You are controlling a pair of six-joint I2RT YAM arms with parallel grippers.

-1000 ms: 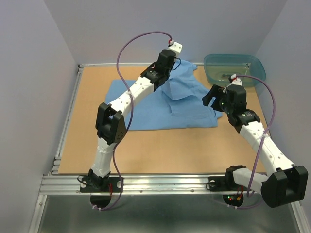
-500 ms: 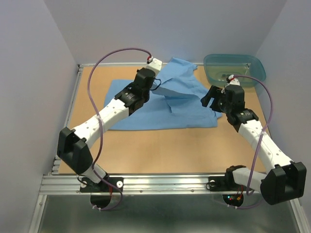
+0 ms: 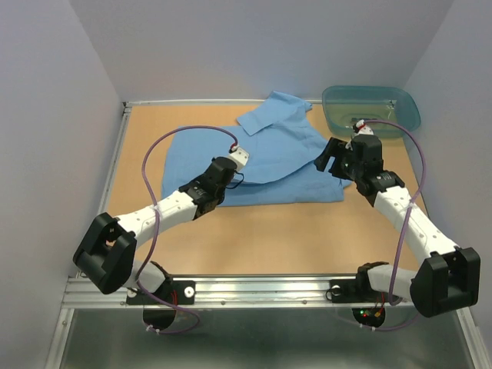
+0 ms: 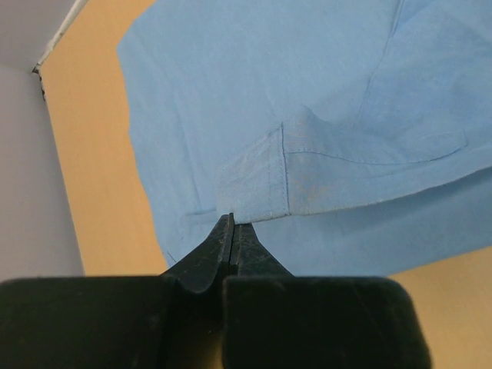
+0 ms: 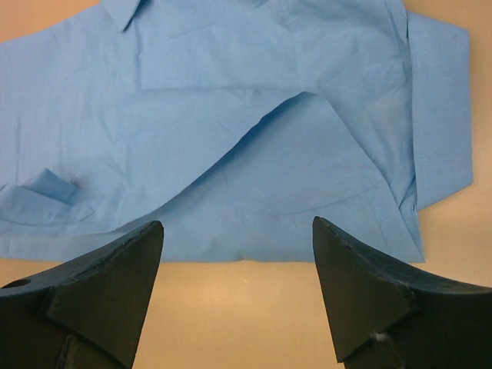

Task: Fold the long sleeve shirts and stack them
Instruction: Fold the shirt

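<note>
Your left gripper [image 4: 232, 221] is clamped on a cuff [image 4: 254, 184] of the light blue shirt [image 3: 269, 157], which lies spread on the far half of the table [image 3: 269, 231]. Your right gripper [image 5: 237, 223] hangs with jaws apart over its right edge, holding nothing. The teal tub [image 3: 403, 111] sits just behind it.

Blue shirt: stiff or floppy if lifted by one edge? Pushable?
Likely floppy: the shirt lies in soft folds, so it should sag from a pinch. Probably light; its layers lie thin and flat. Pushed, it would probably bunch, not slide whole.
</note>
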